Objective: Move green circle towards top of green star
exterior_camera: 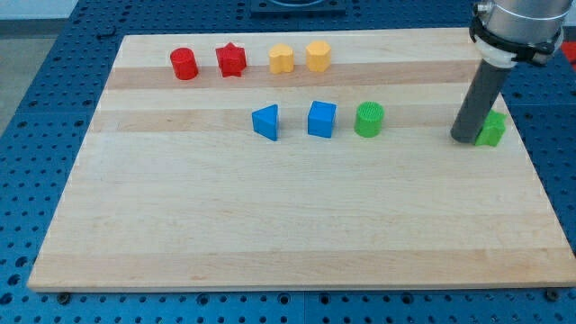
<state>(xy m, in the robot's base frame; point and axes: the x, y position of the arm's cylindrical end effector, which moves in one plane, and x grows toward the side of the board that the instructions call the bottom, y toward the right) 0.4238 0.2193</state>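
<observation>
The green circle, a short cylinder, stands on the wooden board right of centre, in the row with the blue blocks. The green star sits near the board's right edge, partly hidden behind my rod. My tip rests on the board, touching the star's left side. The tip is about a hundred pixels to the right of the green circle, with bare board between them.
A blue cube and a blue triangle stand left of the green circle. Along the view's top are a red cylinder, a red star, and two yellow blocks.
</observation>
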